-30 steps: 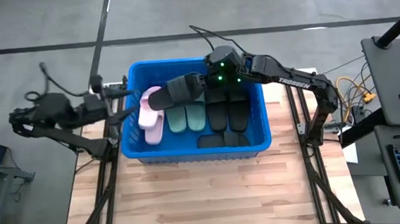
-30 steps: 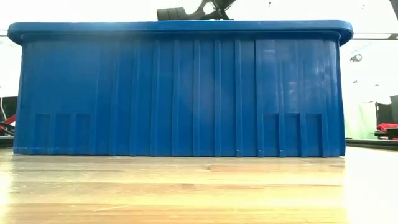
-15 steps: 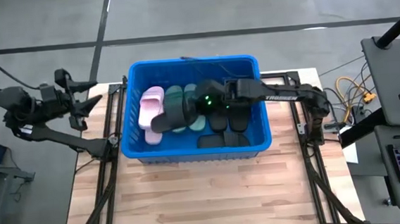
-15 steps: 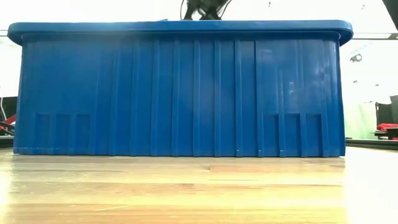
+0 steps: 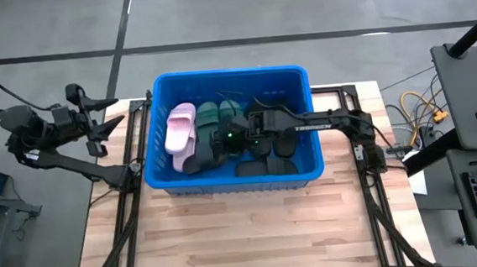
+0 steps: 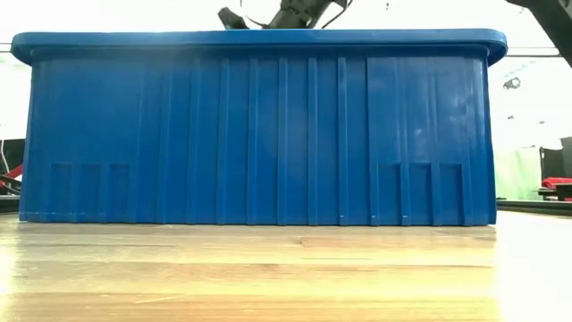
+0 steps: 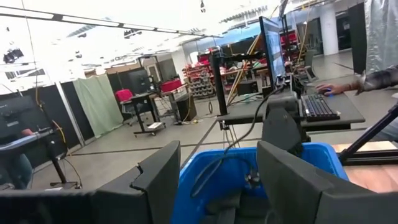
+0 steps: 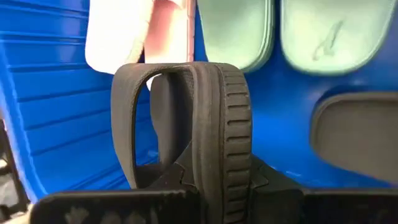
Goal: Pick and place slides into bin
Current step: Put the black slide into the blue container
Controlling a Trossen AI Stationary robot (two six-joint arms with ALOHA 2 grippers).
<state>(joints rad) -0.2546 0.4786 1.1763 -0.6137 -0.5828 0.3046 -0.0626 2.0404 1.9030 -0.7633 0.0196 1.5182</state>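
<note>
Inside the bin (image 5: 158, 122), high view, the right end effector (image 5: 222, 141) clenches a black slide (image 5: 199, 153) at seven o'clock of the green slides (image 5: 218, 112). Right wrist view: the black slide (image 8: 193, 134) apparently stands on edge between the fingers. The left end effector (image 5: 108, 130) waits released at nine o'clock, off the surface (image 5: 245, 234).

You had the high camera looking straight down on the whole table (image 5: 229, 235), with the bin (image 5: 158, 131) at the centre of its frame. The low camera sat at table-top height, so near that the bin's outer wall (image 6: 259, 125) filled most of the frame. The left wrist camera faced across the bin's rim into the room. The right wrist camera was inside the bin, close against a black slide (image 8: 211, 130).
</note>
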